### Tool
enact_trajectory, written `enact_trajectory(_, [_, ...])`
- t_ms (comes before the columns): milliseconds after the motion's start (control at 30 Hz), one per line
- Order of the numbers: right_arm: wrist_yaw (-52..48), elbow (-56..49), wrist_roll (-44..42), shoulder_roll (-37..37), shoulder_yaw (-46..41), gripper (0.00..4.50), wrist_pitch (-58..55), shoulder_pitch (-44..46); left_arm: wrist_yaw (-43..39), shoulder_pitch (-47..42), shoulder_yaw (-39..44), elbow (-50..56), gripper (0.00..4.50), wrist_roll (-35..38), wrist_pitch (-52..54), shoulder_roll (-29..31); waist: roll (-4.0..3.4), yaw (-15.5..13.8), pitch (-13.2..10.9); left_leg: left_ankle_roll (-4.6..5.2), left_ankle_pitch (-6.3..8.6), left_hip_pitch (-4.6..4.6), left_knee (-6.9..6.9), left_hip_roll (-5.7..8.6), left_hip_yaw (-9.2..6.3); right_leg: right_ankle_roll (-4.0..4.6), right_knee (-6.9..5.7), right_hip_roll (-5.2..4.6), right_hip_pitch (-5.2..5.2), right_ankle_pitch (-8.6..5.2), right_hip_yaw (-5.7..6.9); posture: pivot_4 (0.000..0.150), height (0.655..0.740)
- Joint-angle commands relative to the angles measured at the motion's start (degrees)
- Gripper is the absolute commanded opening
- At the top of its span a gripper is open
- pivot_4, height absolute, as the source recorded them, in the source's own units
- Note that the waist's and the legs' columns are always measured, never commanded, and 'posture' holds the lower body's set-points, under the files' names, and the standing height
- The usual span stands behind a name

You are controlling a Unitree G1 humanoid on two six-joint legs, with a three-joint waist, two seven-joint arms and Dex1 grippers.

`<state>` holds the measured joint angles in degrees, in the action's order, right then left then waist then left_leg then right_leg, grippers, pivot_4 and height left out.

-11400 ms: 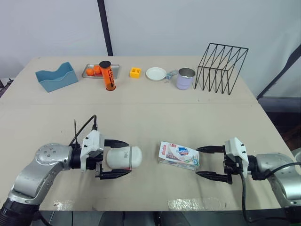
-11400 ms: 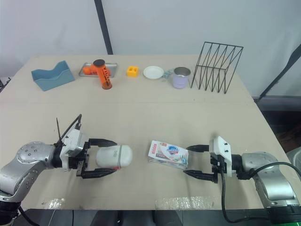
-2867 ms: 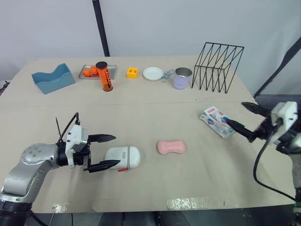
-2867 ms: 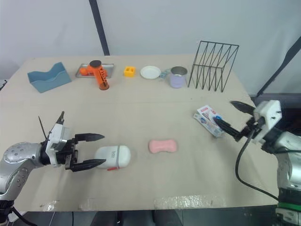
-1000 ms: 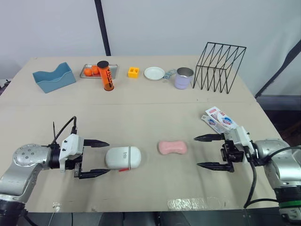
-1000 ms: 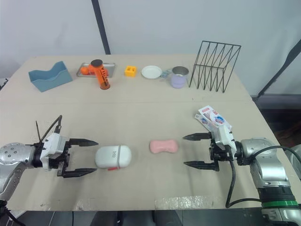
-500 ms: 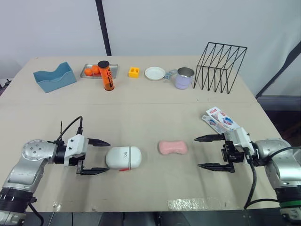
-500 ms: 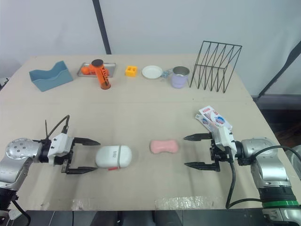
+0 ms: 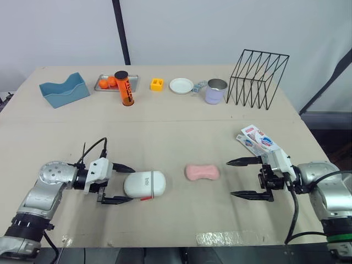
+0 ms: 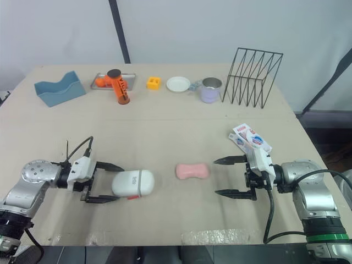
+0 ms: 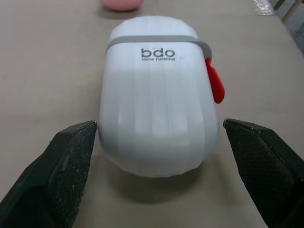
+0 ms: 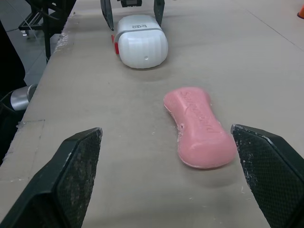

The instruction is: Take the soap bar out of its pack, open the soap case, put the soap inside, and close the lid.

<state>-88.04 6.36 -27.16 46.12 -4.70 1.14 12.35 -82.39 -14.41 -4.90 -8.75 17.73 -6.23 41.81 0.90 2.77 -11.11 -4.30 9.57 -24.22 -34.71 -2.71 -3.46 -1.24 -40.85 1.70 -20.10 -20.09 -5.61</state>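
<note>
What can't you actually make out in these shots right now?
Underside and far end of the soap case: left wrist view, hidden by its own shell.
Print and open end of the soap pack: eye views, too small.
Contents of the purple mug: eye views, hidden by its wall.
The small item between plate and mug: too small to identify.

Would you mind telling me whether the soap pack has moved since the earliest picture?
Yes. The soap pack has gone to the robot's right, away from the white soap case, and now lies nearer the wire rack.
</note>
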Motion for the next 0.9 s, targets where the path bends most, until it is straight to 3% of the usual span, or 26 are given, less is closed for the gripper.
enact_trajectory(33, [0.2,-2.1,-0.4,0.7,-0.7,4.48,0.0,0.0,0.7,-0.1,0.0,0.0,4.5,-0.7,-1.3,0.0,0.0,0.0,0.0,0.0,0.0,0.0,-0.01,0.0,0.0,0.0,0.0,0.0,0.0,0.0,0.0,0.15,0.74])
enact_trajectory(900, [1.6,-3.7,-0.2,0.5,-0.6,4.48,-1.4,0.3,2.5,-0.5,-0.9,-1.1,4.5,-1.9,-2.4,-1.5,0.0,0.0,0.0,0.0,0.0,0.0,-0.03,0.0,-0.01,0.0,-0.05,0.0,0.0,0.0,0.01,0.15,0.74])
